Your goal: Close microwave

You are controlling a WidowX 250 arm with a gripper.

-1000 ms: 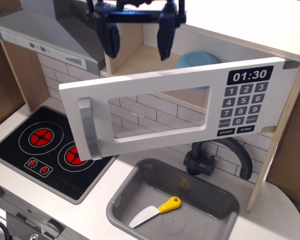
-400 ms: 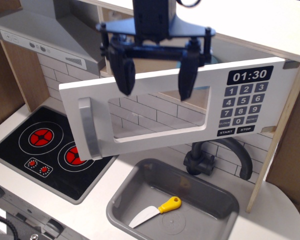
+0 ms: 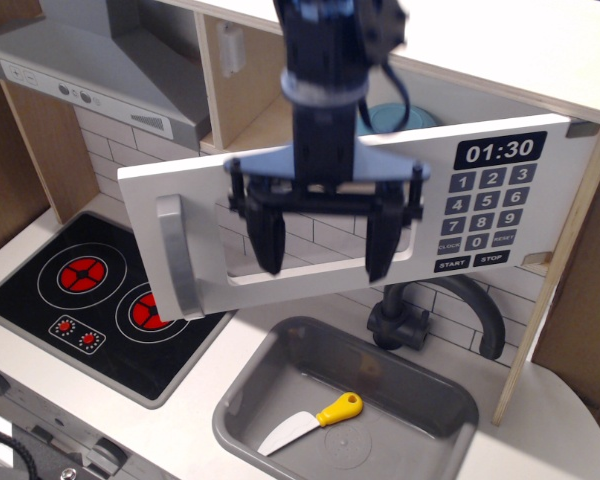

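Observation:
The toy microwave's white door (image 3: 185,185) stands swung open toward me, with a clear window, a grey vertical bar handle (image 3: 178,258) at its left end and a black keypad with clock display (image 3: 490,205) at its right. My gripper (image 3: 323,248) hangs in front of the door's window, fingers (image 3: 266,235) pointing down and spread wide, holding nothing. It looks slightly blurred. A light blue plate (image 3: 395,118) sits inside the microwave cavity, partly hidden behind the arm.
A grey extractor hood (image 3: 90,70) is at the upper left above a black two-burner hob (image 3: 100,300). Below the door is a grey sink (image 3: 345,400) holding a yellow-handled knife (image 3: 315,420). A dark tap (image 3: 430,315) stands behind the sink.
My gripper has come down from above the door's top edge to in front of its window, staying open. The door has not moved.

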